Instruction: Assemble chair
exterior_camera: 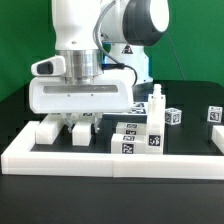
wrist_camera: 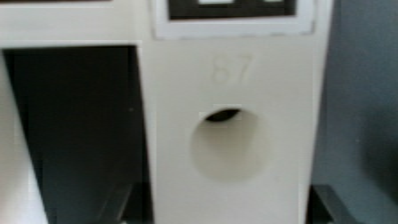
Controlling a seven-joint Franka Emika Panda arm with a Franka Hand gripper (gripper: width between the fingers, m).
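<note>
The tool (exterior_camera: pixel 78 122) is clenched on a matte white chair panel (wrist_camera: pixel 228 120), its dark fingers (wrist_camera: pixel 125 205) pressing both long edges. The flat panel bears an oval hole and a faint embossed 67. It sits low over the black tabletop (exterior_camera: pixel 195 135), at 9 o'clock from the tagged blocks (exterior_camera: pixel 135 140).

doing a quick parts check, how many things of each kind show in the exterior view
gripper: 1
border rail: 1
chair parts lying apart: 6 (left block, part under the gripper, upright peg, tagged cube, far tagged block, flat tagged panel behind the gripper)
tagged cluster: 1, its parts too close to split
total: 9
</note>
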